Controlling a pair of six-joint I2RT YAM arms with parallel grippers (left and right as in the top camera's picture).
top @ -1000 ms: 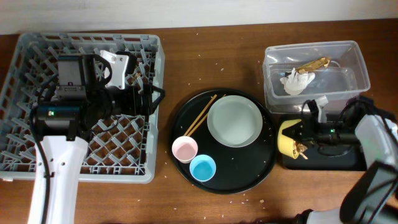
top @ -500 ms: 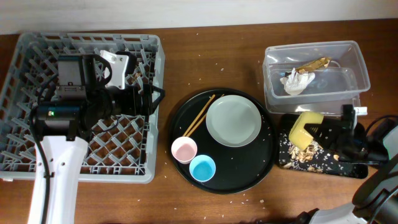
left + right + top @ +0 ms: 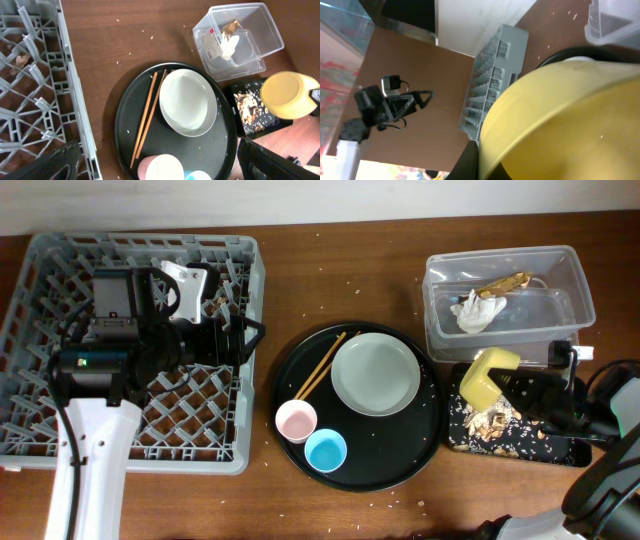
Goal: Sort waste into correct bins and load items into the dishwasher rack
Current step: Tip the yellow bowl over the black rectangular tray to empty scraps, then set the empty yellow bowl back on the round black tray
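Now that the yellow bowl is tipped: the yellow bowl sits higher than a second ago, its outside turned to the overhead camera, at the lower right of the frame over the left end of the shallow black tray.
Food scraps: the food scraps are scattered on that tray under the bowl, where a second ago only a few showed.
Right gripper: the right gripper is clamped on the bowl's rim; the right wrist view is filled with yellow.
Left gripper: the left gripper hangs with fingers spread wide and empty over the dishwasher rack, upper left.
Clear tub: the clear tub, upper right, holds the white tissue and the wrapper.
Meaning: the waste sorting looks done. The bowl's inside is hidden, so I cannot tell if crumbs cling.
Left to load: the yellow bowl, the grey-white bowl, the pink cup, the blue cup and the chopsticks, the last four on the round tray at centre.
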